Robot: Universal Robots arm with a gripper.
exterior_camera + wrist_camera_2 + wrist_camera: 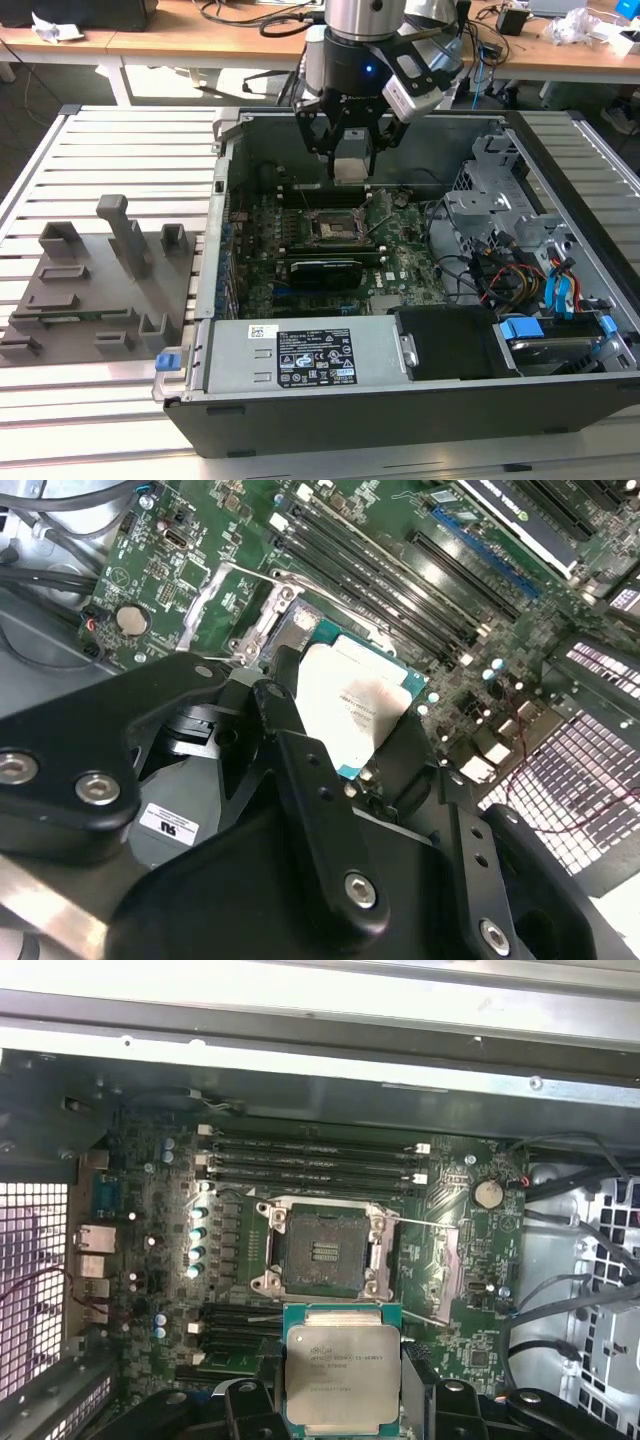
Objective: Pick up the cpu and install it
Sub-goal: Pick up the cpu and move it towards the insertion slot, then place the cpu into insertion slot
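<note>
Gripping the flat square silvery-grey metal cpu (340,1370) tight between its fingers (300,780), black gripper (350,166) hangs with the empty black square motherboard socket (322,1252) below the fingertips, apart: pickup done, seating left.

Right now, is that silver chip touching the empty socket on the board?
Apart. In the first wrist view the socket lies bare, and the chip sits clear of it, held in the hand.
</note>
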